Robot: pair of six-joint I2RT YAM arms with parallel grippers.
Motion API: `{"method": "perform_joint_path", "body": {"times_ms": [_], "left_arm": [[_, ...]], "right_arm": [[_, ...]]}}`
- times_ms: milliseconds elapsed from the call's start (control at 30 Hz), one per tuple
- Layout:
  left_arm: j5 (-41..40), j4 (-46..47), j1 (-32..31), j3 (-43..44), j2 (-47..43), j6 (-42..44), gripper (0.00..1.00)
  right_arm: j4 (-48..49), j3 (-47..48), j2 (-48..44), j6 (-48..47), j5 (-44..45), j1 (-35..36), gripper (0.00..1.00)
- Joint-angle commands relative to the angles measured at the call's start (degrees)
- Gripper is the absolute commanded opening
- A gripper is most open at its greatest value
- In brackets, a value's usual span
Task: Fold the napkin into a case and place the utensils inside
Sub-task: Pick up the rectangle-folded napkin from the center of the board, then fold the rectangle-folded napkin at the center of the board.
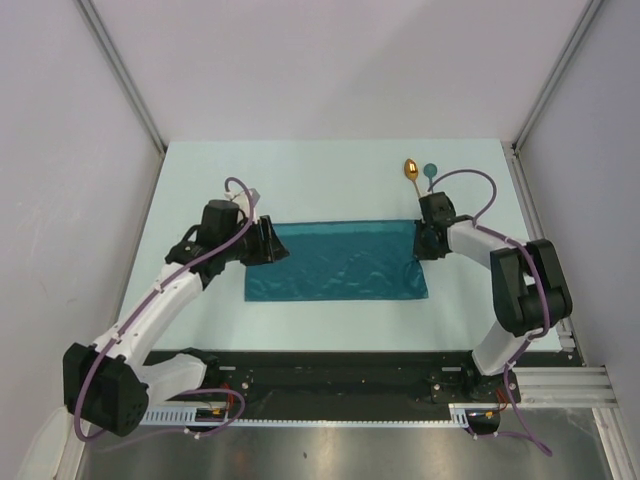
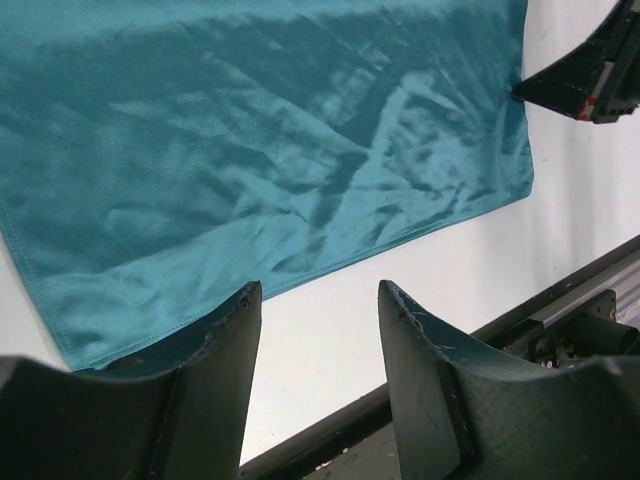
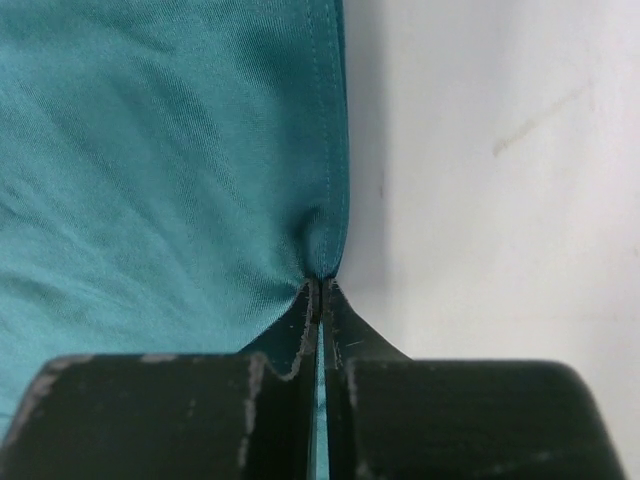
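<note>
Right gripper (image 3: 320,285): jaws pressed together, pinching the napkin (image 1: 340,262) at its right-edge hem. Left gripper (image 2: 315,300): jaws part open, hovering well above the left part of the napkin. The napkin lies flat mid-table, with bare surface on every side. The gold spoon (image 1: 411,170) and teal spoon (image 1: 430,172) lie side by side just beyond the right gripper.
</note>
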Motion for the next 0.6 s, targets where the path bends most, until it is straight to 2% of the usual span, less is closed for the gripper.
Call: {"method": "perform_joint_path", "body": {"times_ms": [0, 167, 567], "left_arm": [[1.9, 2.7, 0.3, 0.6, 0.7, -1.9, 0.55], [3.3, 4.1, 0.3, 0.0, 2.3, -2.9, 0.55], [2.9, 5.4, 1.0, 1.1, 9.3, -2.2, 0.54]], "right_arm": [[-3.3, -0.1, -6.3, 1.0, -0.6, -0.1, 0.0], [-4.2, 1.6, -8.1, 1.5, -3.2, 0.8, 0.0], [-5.4, 3.0, -8.8, 1.2, -3.2, 1.7, 0.0]]}}
